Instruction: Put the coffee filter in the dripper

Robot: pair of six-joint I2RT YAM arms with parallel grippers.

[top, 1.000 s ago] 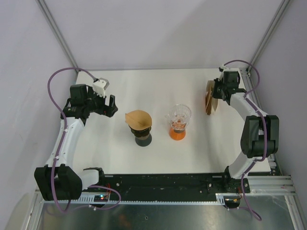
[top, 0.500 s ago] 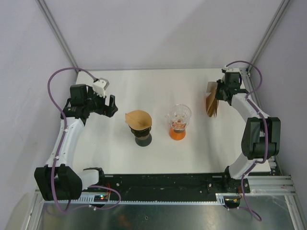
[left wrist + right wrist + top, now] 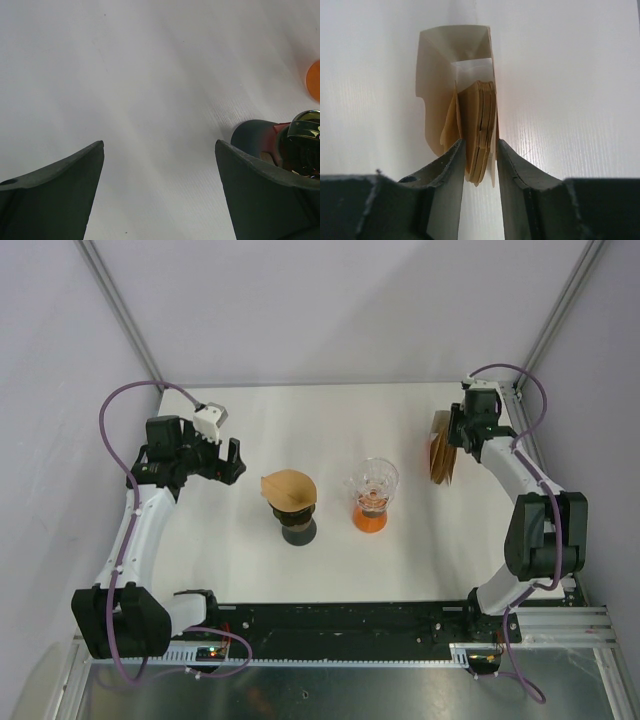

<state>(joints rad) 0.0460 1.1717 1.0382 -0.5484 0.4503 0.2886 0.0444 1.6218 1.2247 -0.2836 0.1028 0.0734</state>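
Right jaws partly open at the filter stack (image 3: 480, 125); left jaws spread wide, holding nothing

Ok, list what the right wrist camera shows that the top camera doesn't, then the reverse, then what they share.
Only the right wrist view: the separate brown filters seen edge-on inside a pale open-ended sleeve, with the fingers apart in front of it.
Only the top view: the open left gripper, a filter sitting on the dark dripper, and the clear dripper on its orange base.
Both: the right gripper partly open at the filter pack over the white table.
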